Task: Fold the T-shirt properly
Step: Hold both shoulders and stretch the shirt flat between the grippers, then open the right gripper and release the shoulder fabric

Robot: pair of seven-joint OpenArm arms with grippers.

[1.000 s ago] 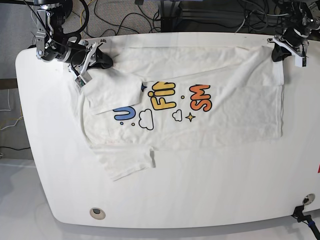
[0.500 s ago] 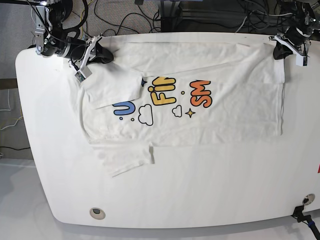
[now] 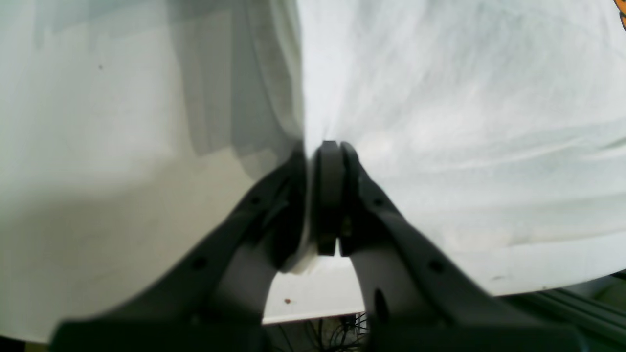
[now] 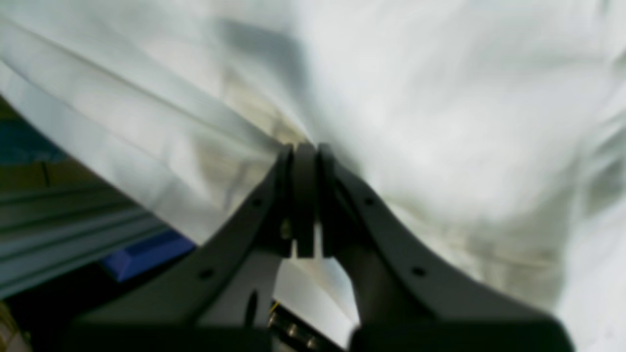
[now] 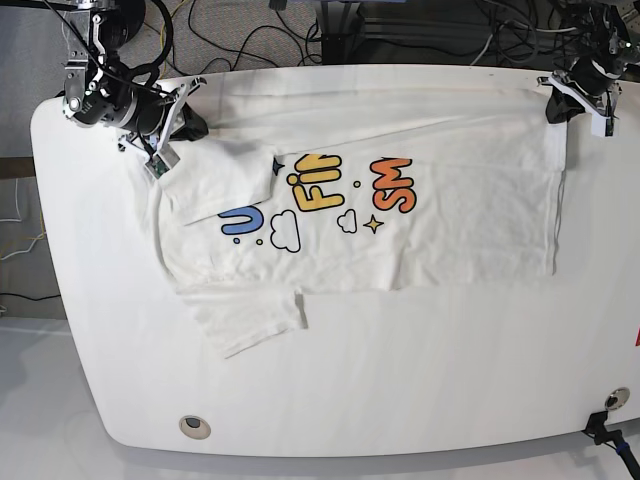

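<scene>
The white T-shirt [image 5: 460, 200] lies print side up on the white table [image 5: 400, 380], with the blue, yellow and orange print [image 5: 320, 195] near its middle. One sleeve [image 5: 222, 178] is folded over the print's left end, and the other sleeve [image 5: 250, 318] sticks out at the front left. My right gripper [image 5: 188, 125] is shut on the shirt's far left edge; the right wrist view shows it [image 4: 304, 146] pinching cloth [image 4: 440, 98]. My left gripper [image 5: 555, 108] is shut on the far right corner; the left wrist view shows it [image 3: 324, 145] pinching cloth [image 3: 440, 98].
Cables [image 5: 260, 30] and frame rails lie behind the table's far edge. A round hole [image 5: 195, 427] sits near the front left edge. A black clamp [image 5: 605, 425] is at the front right corner. Bare tabletop [image 3: 73, 146] lies beside the left gripper.
My right gripper has pulled leftward with the cloth. The shirt has shifted left and its far edge is stretched straighter, with the diagonal fold flattened. The left gripper has held its place.
</scene>
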